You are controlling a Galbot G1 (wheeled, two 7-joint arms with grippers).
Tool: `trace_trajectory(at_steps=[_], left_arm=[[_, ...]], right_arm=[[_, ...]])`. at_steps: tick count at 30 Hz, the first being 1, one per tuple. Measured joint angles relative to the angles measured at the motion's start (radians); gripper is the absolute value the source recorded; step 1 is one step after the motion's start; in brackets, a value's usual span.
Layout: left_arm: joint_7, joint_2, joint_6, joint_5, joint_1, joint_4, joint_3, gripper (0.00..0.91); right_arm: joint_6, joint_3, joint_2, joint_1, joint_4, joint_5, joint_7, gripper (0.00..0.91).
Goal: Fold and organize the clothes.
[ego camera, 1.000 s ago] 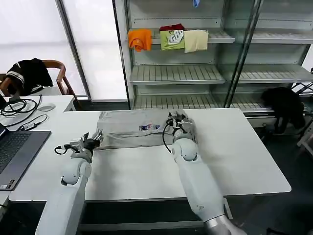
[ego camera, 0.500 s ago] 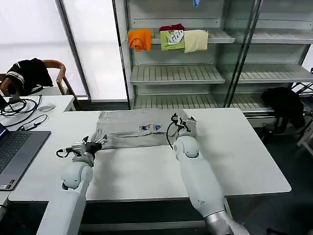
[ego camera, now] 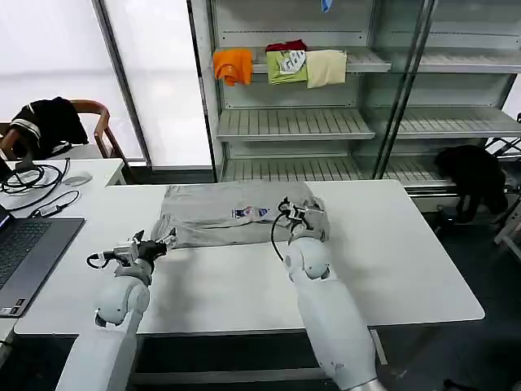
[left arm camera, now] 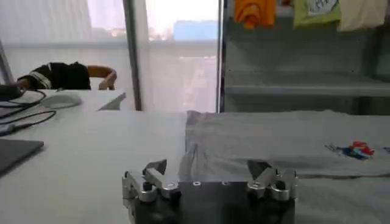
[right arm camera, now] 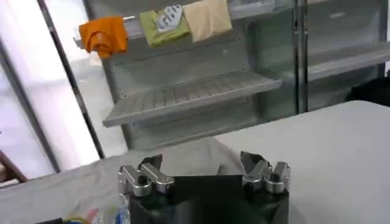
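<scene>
grey t-shirt (ego camera: 232,213) folded on counter (ego camera: 407,261)
my left tool (left arm camera: 210,176) open at its near-left edge, right tool (right arm camera: 204,167) open over its right end.

T-shirt (ego camera: 236,213) lies flat on the table (ego camera: 407,261), toward the far edge, at about 12 o'clock from the robot. Left gripper (ego camera: 163,242) sits at the shirt's 8 o'clock corner, just beside the near hem; right gripper (ego camera: 305,213) at the shirt's 3 o'clock side, over its edge. Laptop (ego camera: 24,257) on the side desk at 9 o'clock, cables (ego camera: 32,183) and mouse (ego camera: 77,178) behind it. Chair (ego camera: 94,122) with a garment (ego camera: 49,120) at 10 o'clock. Shelving (ego camera: 326,122) behind the table at 12 o'clock; three garments (ego camera: 281,65) hang from its upper shelf. Another garment (ego camera: 472,175) at 2 o'clock, off the table.
</scene>
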Motion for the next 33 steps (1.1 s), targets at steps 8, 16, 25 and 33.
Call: trace_trajectory(at_steps=[8,16,25,33], left_arm=[[-0.02,0.002,0.005,-0.003,0.003,-0.008,-0.005,0.907],[-0.021,0.002,0.005,0.0,-0.007,0.016,0.0,0.907],[-0.021,0.004,0.003,-0.001,-0.023,0.058,0.001,0.907],[-0.02,0.006,0.0,-0.001,-0.036,0.1,-0.003,0.907]], right_arm=[[-0.046,0.013,-0.117,-0.062,0.076,-0.012,-0.008,0.907],[-0.067,0.012,-0.183,-0.085,0.094,-0.015,-0.018,0.907],[-0.078,0.002,-0.211,-0.083,0.085,-0.017,-0.023,0.907],[-0.083,-0.008,-0.214,-0.075,0.065,-0.026,-0.026,0.907]])
